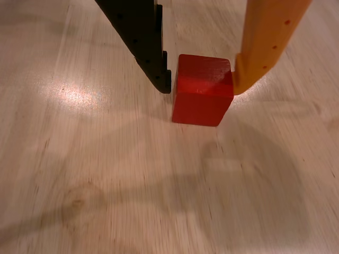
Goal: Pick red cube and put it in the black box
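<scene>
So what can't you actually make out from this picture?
- The black box: nowhere in the wrist view, so its place is unknown.
- The gripper: its black finger and orange finger are cut off by the top edge.
- The red cube: its far faces are hidden behind its own body.
- Grip: the orange finger touches the cube; whether the black one presses it cannot be told.
- The wooden table: runs past every edge.
</scene>
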`<state>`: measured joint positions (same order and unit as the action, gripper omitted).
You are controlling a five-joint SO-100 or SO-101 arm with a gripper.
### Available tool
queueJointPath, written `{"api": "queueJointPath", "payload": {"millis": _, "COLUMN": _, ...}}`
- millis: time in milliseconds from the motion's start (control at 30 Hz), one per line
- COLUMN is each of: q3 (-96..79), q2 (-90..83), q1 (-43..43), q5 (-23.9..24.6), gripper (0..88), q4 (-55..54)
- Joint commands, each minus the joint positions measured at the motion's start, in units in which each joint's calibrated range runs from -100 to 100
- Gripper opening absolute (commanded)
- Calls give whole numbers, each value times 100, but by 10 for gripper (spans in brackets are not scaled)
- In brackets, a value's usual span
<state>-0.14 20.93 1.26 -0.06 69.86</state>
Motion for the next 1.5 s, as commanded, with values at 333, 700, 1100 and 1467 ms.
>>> {"api": "queueJointPath", "payload": {"millis": 333, "q3": 240, "q2": -121, "q1": 51, "q5": 24, "gripper": 11, "q4": -163}}
{"api": "queueJointPath", "payload": {"millis": 700, "q3": -23, "q2": -1441, "q1": 511, "q5": -213, "gripper": 11, "q4": 746}}
{"api": "queueJointPath", "payload": {"millis": 1100, "q3": -810, "q2": -3430, "q1": 2873, "q5": -1304, "gripper": 11, "q4": 2081}}
{"api": "queueJointPath", "payload": {"millis": 1467, "q3": -1353, "q2": -4131, "q1": 4322, "q5": -2266, "gripper": 11, "q4": 2875}}
